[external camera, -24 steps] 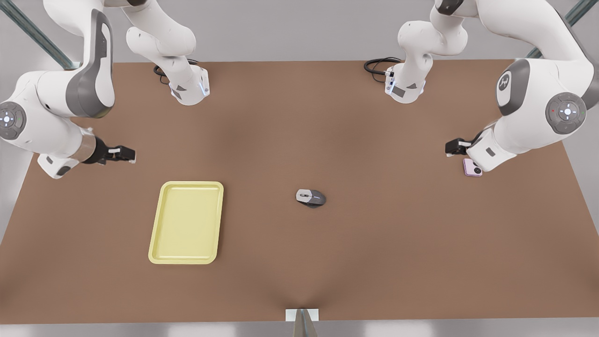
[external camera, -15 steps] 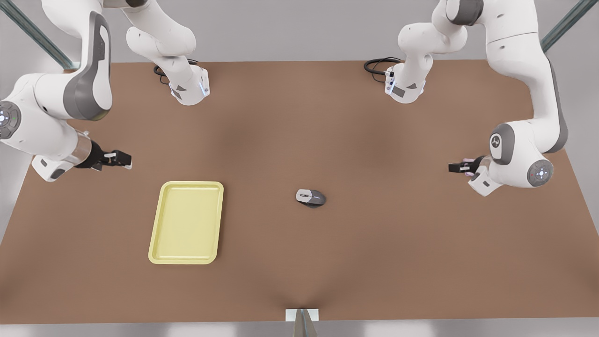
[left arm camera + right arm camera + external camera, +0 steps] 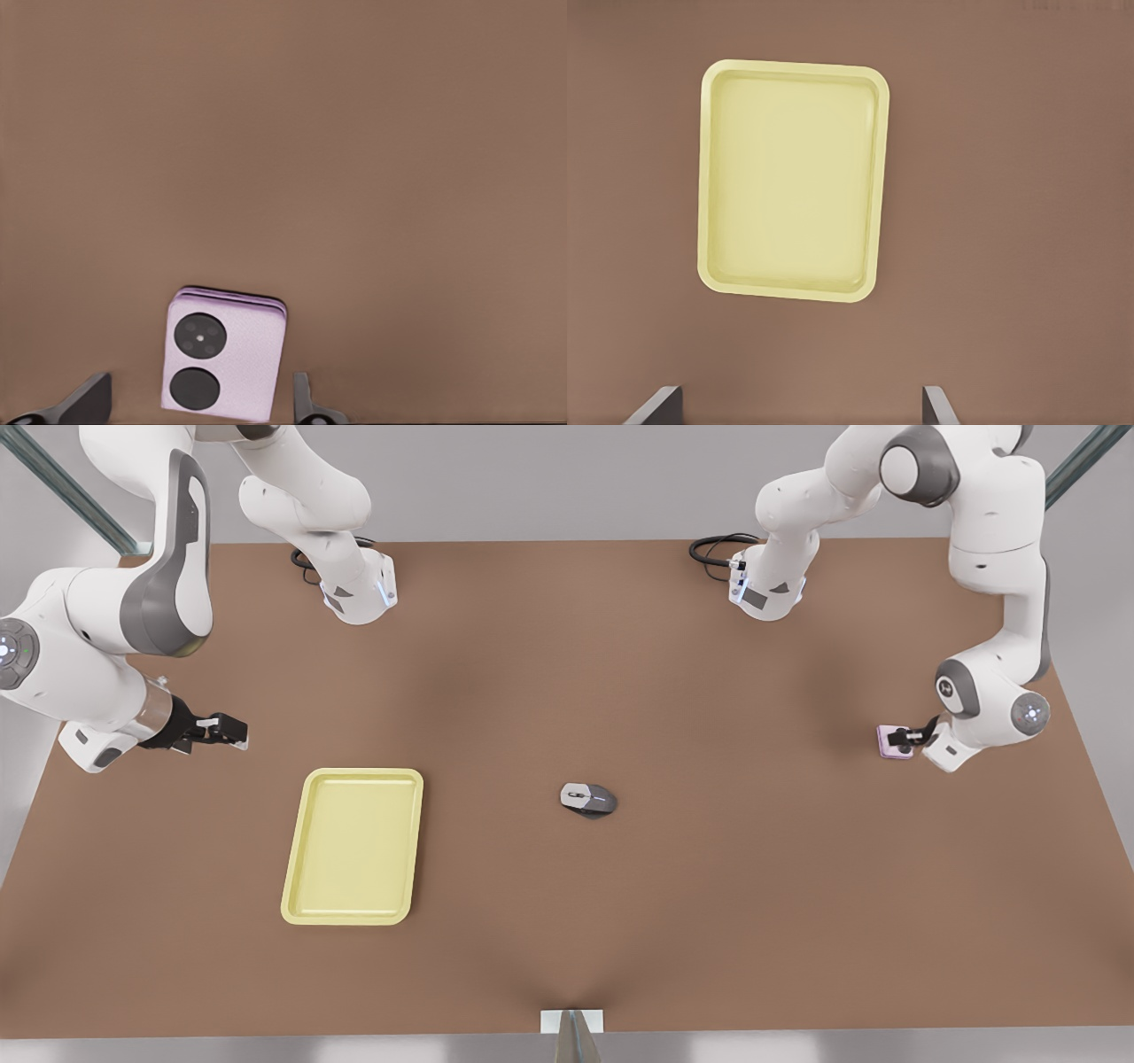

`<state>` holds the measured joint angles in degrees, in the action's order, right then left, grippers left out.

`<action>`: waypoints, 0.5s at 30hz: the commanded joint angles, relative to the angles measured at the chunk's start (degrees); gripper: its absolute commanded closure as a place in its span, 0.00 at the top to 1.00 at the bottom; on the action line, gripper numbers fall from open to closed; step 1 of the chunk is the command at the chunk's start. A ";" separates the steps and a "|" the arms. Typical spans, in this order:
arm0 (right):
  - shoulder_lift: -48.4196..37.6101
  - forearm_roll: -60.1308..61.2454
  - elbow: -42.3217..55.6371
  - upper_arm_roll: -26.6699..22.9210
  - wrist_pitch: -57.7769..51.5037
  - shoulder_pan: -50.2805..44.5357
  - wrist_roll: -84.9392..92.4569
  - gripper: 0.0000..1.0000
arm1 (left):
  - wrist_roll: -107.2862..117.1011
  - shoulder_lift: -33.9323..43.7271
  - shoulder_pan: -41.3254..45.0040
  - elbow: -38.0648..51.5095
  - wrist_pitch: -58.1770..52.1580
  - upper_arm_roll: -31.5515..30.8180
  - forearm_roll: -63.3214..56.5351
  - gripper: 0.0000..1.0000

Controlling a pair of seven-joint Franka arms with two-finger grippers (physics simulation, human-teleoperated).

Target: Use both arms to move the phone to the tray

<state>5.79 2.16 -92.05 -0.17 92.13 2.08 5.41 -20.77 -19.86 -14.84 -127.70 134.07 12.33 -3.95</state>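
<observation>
The left claw (image 3: 898, 737) is seen at the right edge of the front view, lowered over the phone (image 3: 889, 742), with its two fingers (image 3: 84, 400) spread apart and the phone between them. In the left wrist view the phone (image 3: 224, 354) lies flat on the brown counter (image 3: 283, 142), its two black camera circles facing up, and a gap is visible between the phone's edges and each finger, so nothing is clamped.

The right claw (image 3: 232, 731) is seen at the left edge of the front view, above and to the left of the tray (image 3: 353, 846), held over bare counter (image 3: 567, 921). Its fingers (image 3: 656, 405) are set wide apart and nothing is held. In the right wrist view the pale yellow tray (image 3: 794, 179) is seen lying flat on the counter.

A grey-and-black mouse (image 3: 588, 799) lies near the centre of the front view, between the tray and the phone and well apart from both.
</observation>
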 commanded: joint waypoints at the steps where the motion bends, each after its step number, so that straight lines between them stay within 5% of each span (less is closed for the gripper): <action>1: 0.01 0.04 -0.06 0.00 0.07 -0.05 0.57 1.00 | -21.33 0.08 -0.01 -0.97 5.41 0.50 -0.53 1.00; 15: 0.54 0.04 -0.06 0.00 0.42 -0.14 0.57 1.00 | -13.60 -2.46 0.34 -2.99 7.35 0.33 0.34 1.00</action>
<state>6.34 2.16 -92.15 -0.17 92.42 1.93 5.72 -30.61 -22.19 -14.54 -130.72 140.77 12.64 -3.59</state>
